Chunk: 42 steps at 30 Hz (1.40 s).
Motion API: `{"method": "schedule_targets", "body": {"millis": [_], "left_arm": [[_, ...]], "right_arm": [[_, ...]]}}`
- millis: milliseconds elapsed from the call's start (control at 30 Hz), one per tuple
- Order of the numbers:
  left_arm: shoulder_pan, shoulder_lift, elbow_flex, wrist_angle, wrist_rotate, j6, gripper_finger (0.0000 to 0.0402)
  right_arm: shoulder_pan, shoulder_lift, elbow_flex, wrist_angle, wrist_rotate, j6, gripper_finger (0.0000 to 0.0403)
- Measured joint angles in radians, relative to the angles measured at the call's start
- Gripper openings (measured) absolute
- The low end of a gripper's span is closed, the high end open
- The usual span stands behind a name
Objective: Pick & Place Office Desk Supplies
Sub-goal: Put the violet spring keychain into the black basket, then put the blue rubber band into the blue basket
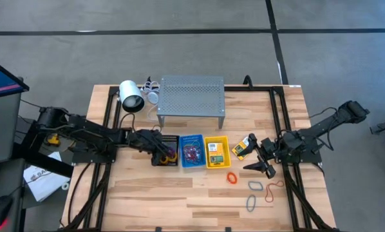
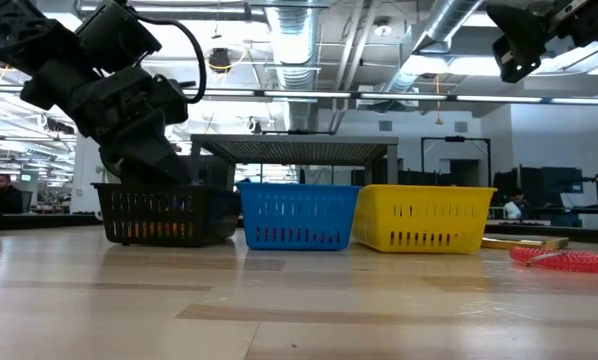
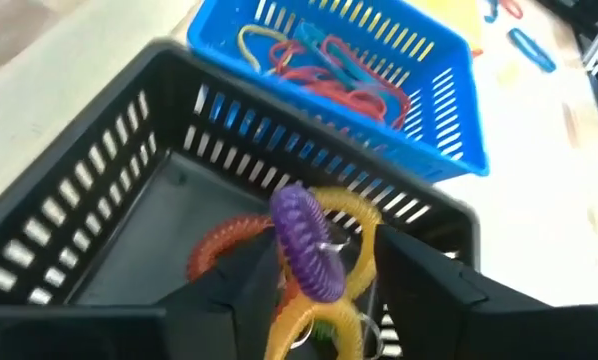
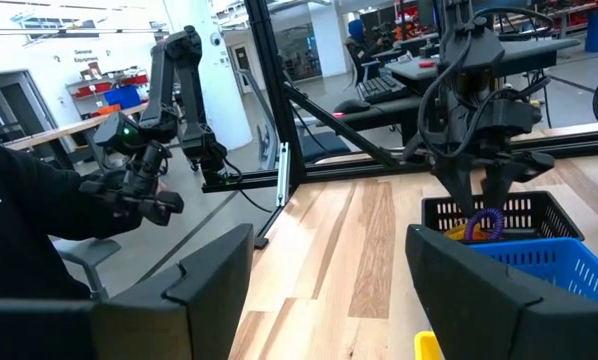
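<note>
Left pincer (image 3: 319,300), parted, seemingly loose around a purple band (image 3: 307,240), inside the black basket (image 3: 99,200) beside the blue basket (image 3: 449,130).

I count three baskets: black (image 1: 165,149), blue (image 1: 192,153), yellow (image 1: 217,151). Two crayon boxes (image 1: 244,146). Four loose bands on the tabletop (image 1: 254,185).

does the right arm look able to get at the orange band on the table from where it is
Probably yes. The right gripper hangs open high above the orange band, which lies alone on bare wood in front of the yellow basket. Nothing stands between them.
</note>
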Motion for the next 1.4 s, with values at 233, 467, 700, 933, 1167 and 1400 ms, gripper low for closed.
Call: {"method": "schedule_targets", "body": {"millis": [233, 467, 700, 933, 1167, 1400], "left_arm": [[0.001, 0.0, 0.054, -0.02, -0.005, 0.079, 0.0184], [0.002, 0.0, 0.153, -0.224, -0.103, 0.149, 0.0173], [0.001, 0.0, 0.243, -0.232, -0.111, 0.237, 0.0172], [0.001, 0.0, 0.273, -0.038, -0.11, 0.35, 0.0171], [-0.001, 0.0, 0.273, 0.188, -0.108, 0.364, 0.017], [0.0, 0.0, 0.273, 0.209, -0.108, 0.396, 0.0163]], "right_arm": [[0.0, 0.0, 0.0, -0.005, 0.0, 0.0, 0.0258], [0.0, 0.0, 0.0, -0.025, 0.0, 0.0, 0.0258], [-0.032, 0.0, 0.0, -0.023, 0.001, -0.034, 0.0258], [-0.105, 0.0, 0.0, -0.023, 0.002, -0.037, 0.0258], [-0.144, 0.0, 0.0, -0.03, 0.001, -0.037, 0.0258], [-0.153, 0.0, 0.0, -0.096, 0.001, -0.034, 0.0258]]}}
